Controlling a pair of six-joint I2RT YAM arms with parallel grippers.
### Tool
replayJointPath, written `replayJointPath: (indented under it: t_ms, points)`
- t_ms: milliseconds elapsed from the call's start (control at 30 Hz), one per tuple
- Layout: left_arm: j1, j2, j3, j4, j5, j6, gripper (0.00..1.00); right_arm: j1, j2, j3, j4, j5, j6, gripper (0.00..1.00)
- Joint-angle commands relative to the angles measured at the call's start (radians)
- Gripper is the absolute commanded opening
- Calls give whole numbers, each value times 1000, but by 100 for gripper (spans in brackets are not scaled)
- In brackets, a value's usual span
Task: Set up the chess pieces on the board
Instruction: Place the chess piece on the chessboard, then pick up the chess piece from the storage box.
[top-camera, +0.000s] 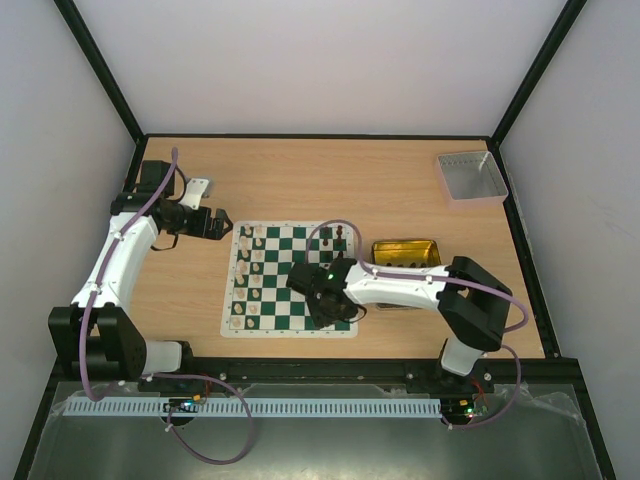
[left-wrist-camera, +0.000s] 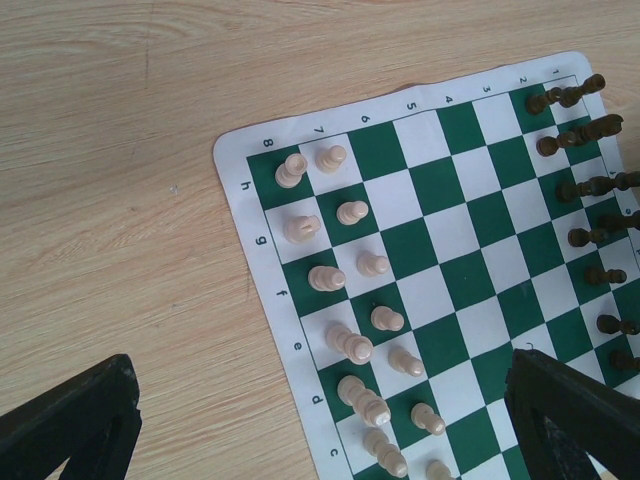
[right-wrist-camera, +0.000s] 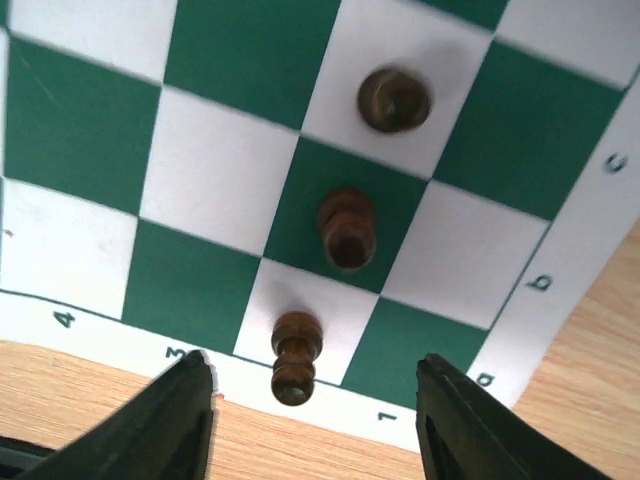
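Observation:
The board (top-camera: 228, 300) is a green and white checkered mat in the middle of the table. Cream chess pieces (left-wrist-camera: 345, 345) stand in two rows along its left side, and dark chess pieces (left-wrist-camera: 590, 130) line the right side. My left gripper (top-camera: 215, 225) hovers open over the wood just left of the board, its fingers (left-wrist-camera: 80, 420) wide apart and empty. My right gripper (right-wrist-camera: 315, 372) is low over the board's near right corner. It is open, and a dark pawn (right-wrist-camera: 296, 355) stands free between its fingers (right-wrist-camera: 180, 420). Two more dark pieces (right-wrist-camera: 345, 228) stand in line beyond it.
A gold tin (top-camera: 405, 252) lies just right of the board, partly under my right arm. A grey tray (top-camera: 471, 176) sits at the far right corner. Black frame posts and white walls enclose the table.

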Motion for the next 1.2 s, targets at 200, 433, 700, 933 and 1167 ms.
replayJointPath:
  t_ms: [200, 433, 700, 933, 1167]
  points:
    - [6, 3, -16, 2, 12, -8, 99, -324, -224, 32, -58, -47, -113, 54]
    - [6, 6, -13, -2, 12, -7, 99, -605, -153, 42, -118, 83, -161, 43]
    - [6, 3, -20, -3, 11, -8, 99, -701, -46, 76, -55, 28, -196, 36]
    - [6, -3, -24, 0, 11, -8, 99, -730, -22, 46, -32, 44, -205, 36]
    - [6, 4, -25, 1, 11, -8, 99, -776, -45, 35, -40, 88, -192, 34]
